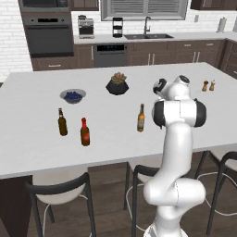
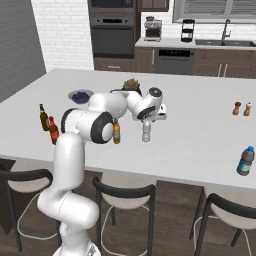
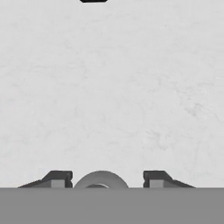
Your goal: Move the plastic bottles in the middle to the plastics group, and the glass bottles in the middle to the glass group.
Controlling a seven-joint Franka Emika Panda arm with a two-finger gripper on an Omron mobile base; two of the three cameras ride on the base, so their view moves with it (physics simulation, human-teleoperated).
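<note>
My gripper (image 2: 146, 122) hangs open, pointing down over a clear whitish plastic bottle (image 2: 146, 134) that stands upright mid-counter. In the hand view the bottle's pale cap (image 3: 101, 179) sits between my fingertips (image 3: 57, 178), with a gap on the right side. The slim amber glass bottle (image 1: 140, 118) stands just left of it, also seen as the amber bottle (image 2: 116, 132) behind my arm. The blue-labelled plastic bottle (image 2: 245, 161) stands far right near the front edge. At the left stand the dark brown bottle (image 1: 62, 122) and the red-necked bottle (image 1: 84, 132).
A bowl of blue berries (image 1: 72, 96) and a dark plant pot (image 1: 117, 85) sit toward the back of the white island counter (image 1: 37, 139). Two small brown shakers (image 2: 242, 108) stand at the far right. Stools line the near edge.
</note>
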